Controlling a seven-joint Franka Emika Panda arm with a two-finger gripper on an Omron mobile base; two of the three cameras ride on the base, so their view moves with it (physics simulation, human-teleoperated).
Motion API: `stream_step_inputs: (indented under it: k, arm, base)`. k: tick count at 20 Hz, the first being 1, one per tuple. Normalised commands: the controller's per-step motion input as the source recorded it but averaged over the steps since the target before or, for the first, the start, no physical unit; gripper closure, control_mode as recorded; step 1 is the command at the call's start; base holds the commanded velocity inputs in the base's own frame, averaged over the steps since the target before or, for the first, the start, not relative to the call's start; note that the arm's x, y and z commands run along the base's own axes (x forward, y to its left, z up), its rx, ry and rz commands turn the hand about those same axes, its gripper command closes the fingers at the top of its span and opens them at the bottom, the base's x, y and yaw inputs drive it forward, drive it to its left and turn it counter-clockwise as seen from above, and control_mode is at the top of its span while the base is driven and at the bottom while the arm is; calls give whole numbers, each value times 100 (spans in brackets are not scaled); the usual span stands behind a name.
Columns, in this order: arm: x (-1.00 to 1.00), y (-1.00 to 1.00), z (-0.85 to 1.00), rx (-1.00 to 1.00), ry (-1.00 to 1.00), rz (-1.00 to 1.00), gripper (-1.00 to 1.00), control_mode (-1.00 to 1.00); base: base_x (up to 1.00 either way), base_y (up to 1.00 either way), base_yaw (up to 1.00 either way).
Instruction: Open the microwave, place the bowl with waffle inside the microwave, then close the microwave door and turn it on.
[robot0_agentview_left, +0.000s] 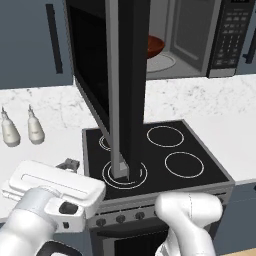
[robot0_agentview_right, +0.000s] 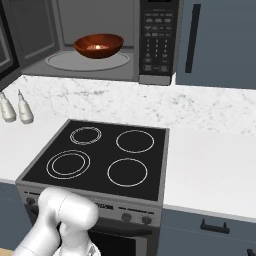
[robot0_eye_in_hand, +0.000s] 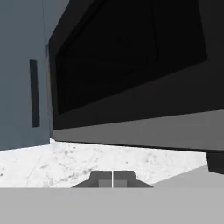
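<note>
Two steps remained, we judged: shutting and starting. Nearest us, the gripper (robot0_eye_in_hand: 113, 180) was clenched on nothing beside the swung-out microwave door (robot0_agentview_left: 107, 75); beyond, the bowl (robot0_agentview_right: 98, 45) already sat inside the microwave (robot0_agentview_right: 157, 40).

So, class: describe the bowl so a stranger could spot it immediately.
Find the black microwave above the stovetop, its door swung open. Inside, on the pale round turntable, sits the bowl: shallow, glossy and reddish-brown, the one warm-coloured thing among grey walls.
</note>
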Motion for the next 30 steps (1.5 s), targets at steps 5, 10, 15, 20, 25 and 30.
stream_step_inputs:
  k: [5,10,15,20,25,30]
  arm:
    - [83,-52,11,-16,-8,-32,100,-100]
    - [30,-100,39,-6,-12,-23,100,-100]
    - [1,-100,51,0,-13,-16,100,-100]
    - [25,-100,57,5,-7,-11,100,-100]
    - [93,-100,64,27,0,0,100,-100]
    - [83,-91,86,32,4,8,100,-100]
  base:
    - [0,0,0]
    - [0,0,0]
    - [0,0,0]
    - [0,0,0]
    - [0,0,0]
    - [0,0,0]
